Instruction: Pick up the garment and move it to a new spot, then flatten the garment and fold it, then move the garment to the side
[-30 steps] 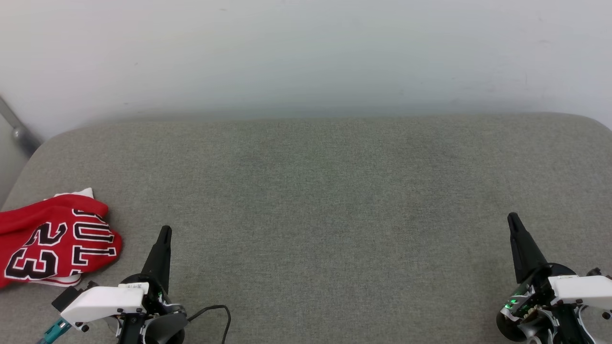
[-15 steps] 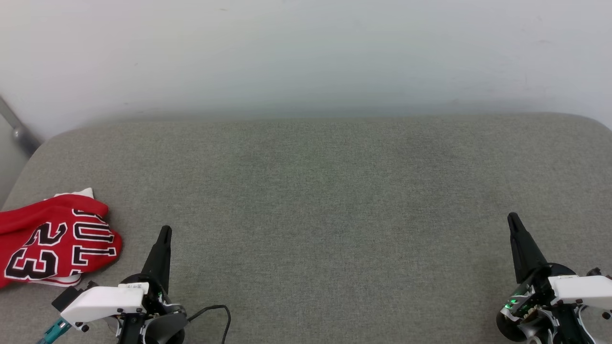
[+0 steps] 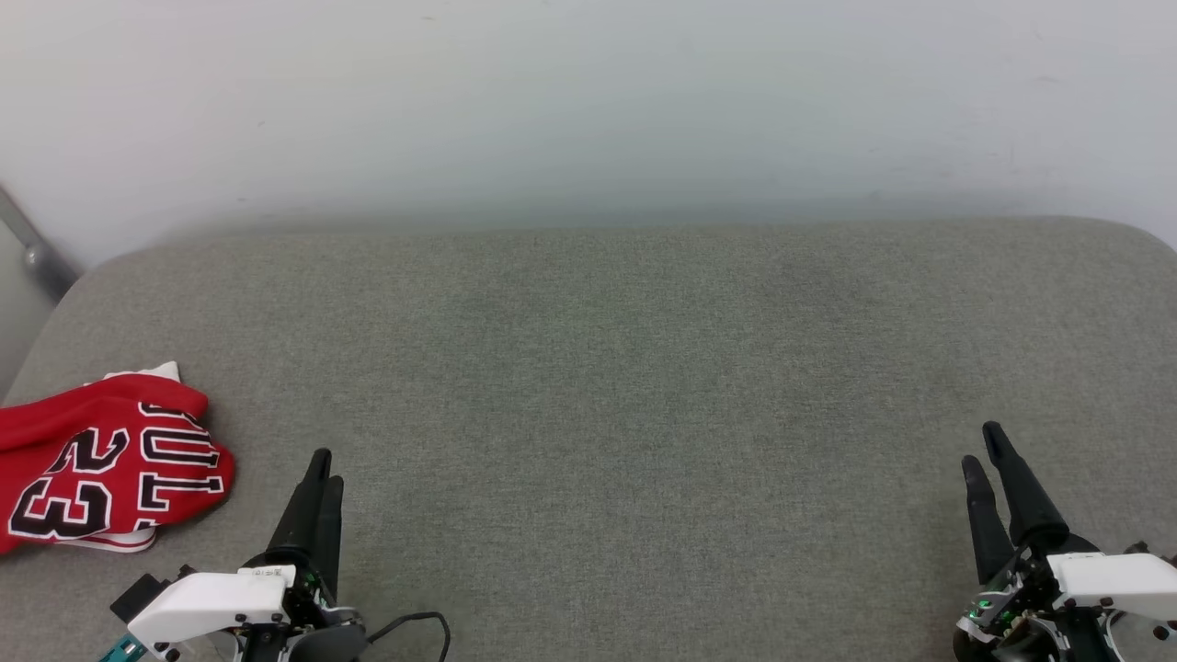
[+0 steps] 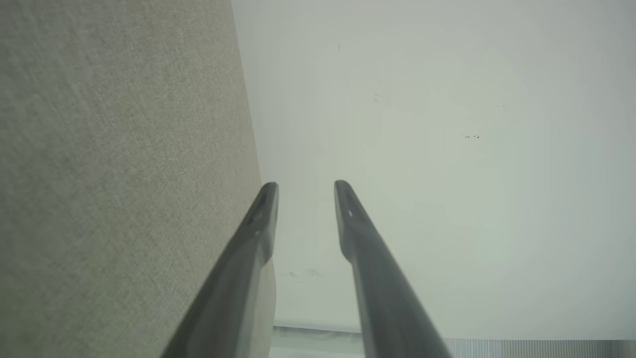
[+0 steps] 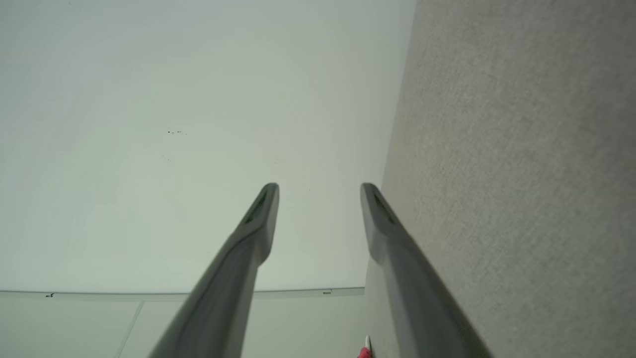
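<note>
- The garment (image 3: 101, 473) runs off the head view's left edge; the lettering beside its "23" is partly folded under.
- Left tool (image 3: 327, 467) and right tool (image 3: 980, 445): bodies cropped at the bottom edge.
- Red scrap (image 5: 364, 353) at the right wrist view's bottom edge: too small to identify.

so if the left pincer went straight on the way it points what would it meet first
Probably the white wall: the left pincer points across the grey cushion toward it; the garment lies off to its left.
</note>
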